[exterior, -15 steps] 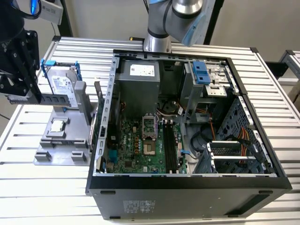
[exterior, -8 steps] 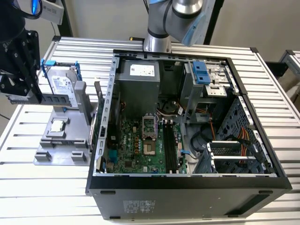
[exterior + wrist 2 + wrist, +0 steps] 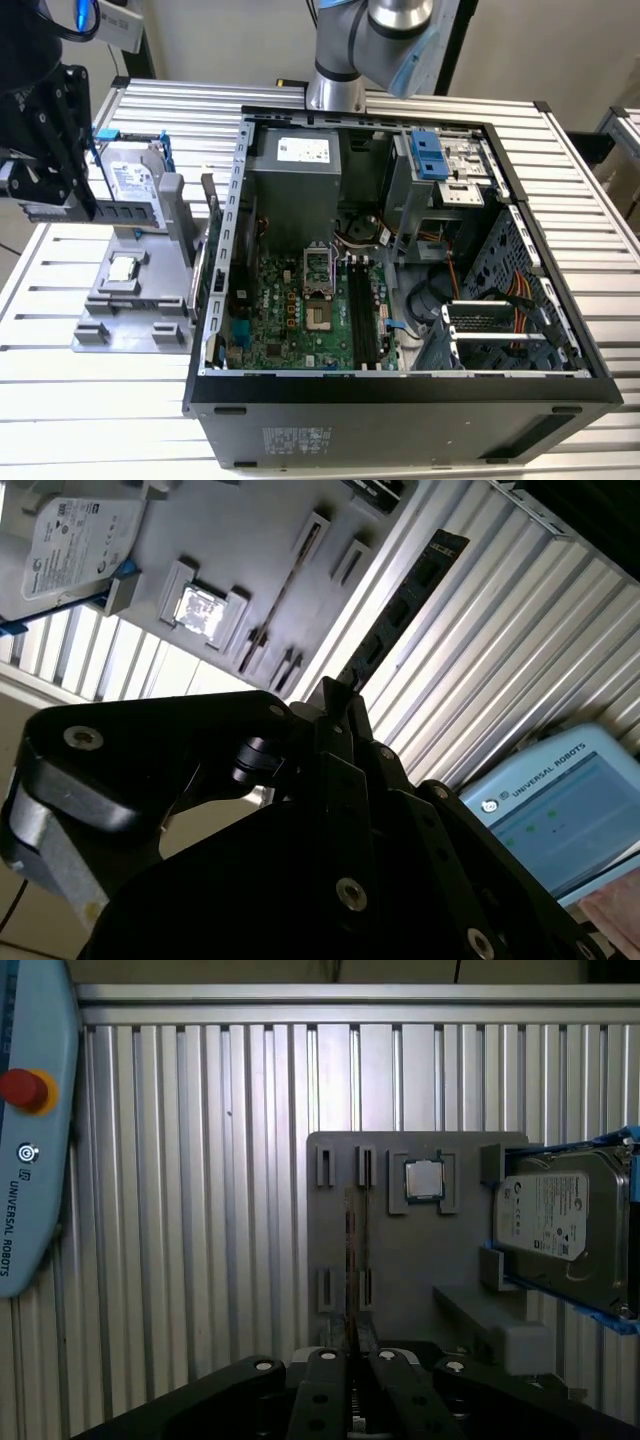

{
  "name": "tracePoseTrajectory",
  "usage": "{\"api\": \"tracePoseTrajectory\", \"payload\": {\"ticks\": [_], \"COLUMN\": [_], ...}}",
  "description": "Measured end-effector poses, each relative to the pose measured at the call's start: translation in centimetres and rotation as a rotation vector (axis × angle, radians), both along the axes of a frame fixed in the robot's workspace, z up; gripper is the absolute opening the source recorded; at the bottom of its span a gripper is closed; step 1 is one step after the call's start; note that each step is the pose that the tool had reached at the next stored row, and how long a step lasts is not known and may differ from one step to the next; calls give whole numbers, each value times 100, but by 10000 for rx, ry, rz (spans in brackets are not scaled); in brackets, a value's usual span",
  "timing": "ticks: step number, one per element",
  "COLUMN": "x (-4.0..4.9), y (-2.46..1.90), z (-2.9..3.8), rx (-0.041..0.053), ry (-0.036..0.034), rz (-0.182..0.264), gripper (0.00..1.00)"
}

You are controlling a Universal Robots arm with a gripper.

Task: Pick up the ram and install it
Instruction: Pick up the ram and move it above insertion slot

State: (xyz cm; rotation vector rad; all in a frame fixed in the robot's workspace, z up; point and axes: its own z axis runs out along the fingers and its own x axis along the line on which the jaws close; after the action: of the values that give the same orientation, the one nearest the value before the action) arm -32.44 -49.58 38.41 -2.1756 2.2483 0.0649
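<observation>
Gripper (image 3: 335, 702) clamped on the middle of the ram (image 3: 402, 608): light, stiff, fragile, so grip board edges, not chips.

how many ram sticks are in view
1. The ram is gripped near its middle by the end effector, in the second wrist view. The motherboard slots look empty, though the case could hide another.

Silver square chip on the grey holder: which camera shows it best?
The first wrist view: the chip faces the camera squarely, seated in the grey holder. In the second wrist view the chip appears slanted, with glare; in the exterior view the chip looks distant and angled.
</observation>
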Motion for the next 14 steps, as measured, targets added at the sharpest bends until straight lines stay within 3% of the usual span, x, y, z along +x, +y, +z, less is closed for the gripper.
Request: {"api": "tracePoseTrajectory", "payload": {"ticks": [14], "x": [111], "y": [0], "z": [0], "rx": [0], "ry": [0], "rz": [0], "gripper": [0]}}
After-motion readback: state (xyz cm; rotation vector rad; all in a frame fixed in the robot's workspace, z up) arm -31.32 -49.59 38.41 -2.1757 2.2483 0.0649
